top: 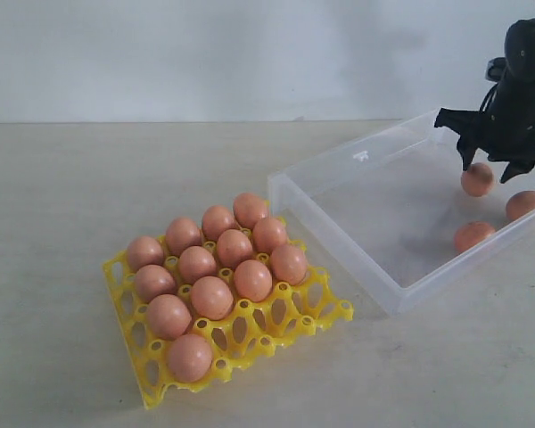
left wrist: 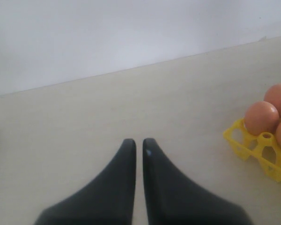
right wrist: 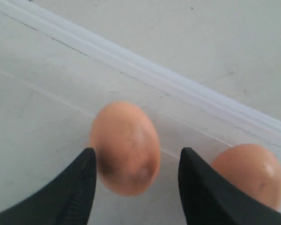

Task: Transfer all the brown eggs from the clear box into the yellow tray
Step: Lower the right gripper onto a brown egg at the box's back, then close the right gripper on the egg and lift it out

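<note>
Near the right corner of the clear box (top: 330, 234), your right fingers (right wrist: 79, 187) straddle one brown egg (right wrist: 125, 147) — parted, a gap on one side, lined up to pinch it. Two more eggs (top: 524, 205) wait beside it; the yellow tray (top: 325, 314) holds thirteen. Left fingers (left wrist: 122, 178) sit pinched together, empty.

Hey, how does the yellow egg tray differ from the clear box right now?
The yellow tray is an opaque open lattice; the clear box is transparent with solid low walls. The tray holds thirteen brown eggs seated in cups; the box holds three, one between the fingers of the right gripper. The box looks wider than the tray. Both rest on the table.
</note>
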Robot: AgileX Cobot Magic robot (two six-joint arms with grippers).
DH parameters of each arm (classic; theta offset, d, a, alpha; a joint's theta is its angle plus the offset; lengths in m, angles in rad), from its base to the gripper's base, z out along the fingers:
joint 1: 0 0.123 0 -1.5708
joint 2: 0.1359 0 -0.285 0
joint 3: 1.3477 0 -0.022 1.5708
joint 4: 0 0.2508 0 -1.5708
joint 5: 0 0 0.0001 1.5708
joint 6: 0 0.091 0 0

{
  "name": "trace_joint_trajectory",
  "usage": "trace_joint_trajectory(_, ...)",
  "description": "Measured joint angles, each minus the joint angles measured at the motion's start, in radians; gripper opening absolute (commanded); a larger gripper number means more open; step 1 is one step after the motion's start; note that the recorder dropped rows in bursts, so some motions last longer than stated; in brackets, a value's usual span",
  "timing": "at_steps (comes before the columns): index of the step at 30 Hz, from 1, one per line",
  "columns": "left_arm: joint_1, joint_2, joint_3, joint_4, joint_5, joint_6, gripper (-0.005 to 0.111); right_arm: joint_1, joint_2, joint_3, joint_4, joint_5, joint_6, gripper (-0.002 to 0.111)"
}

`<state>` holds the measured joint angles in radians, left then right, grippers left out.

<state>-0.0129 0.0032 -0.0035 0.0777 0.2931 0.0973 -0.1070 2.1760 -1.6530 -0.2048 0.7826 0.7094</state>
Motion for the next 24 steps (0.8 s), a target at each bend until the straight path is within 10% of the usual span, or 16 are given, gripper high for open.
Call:
trace_joint_trajectory(13,0.000,0.000,0.000,0.000,0.000,0.000,0.004,-0.002,0.081,-0.008,-0.020,-0.120,0.088,0.046)
trace_joint_trajectory(15,0.000,0.000,0.000,0.000,0.000,0.000,0.004,-0.002,0.102,-0.010,-0.024,-0.116,0.077,0.040)
trace_joint_trajectory(18,0.000,0.000,0.000,0.000,0.000,0.000,0.004,-0.002,0.100,-0.010,-0.024,-0.116,0.024,0.000)
trace_joint_trajectory(24,0.000,0.000,0.000,0.000,0.000,0.000,0.004,-0.002,0.098,-0.010,-0.024,-0.087,-0.106,0.000)
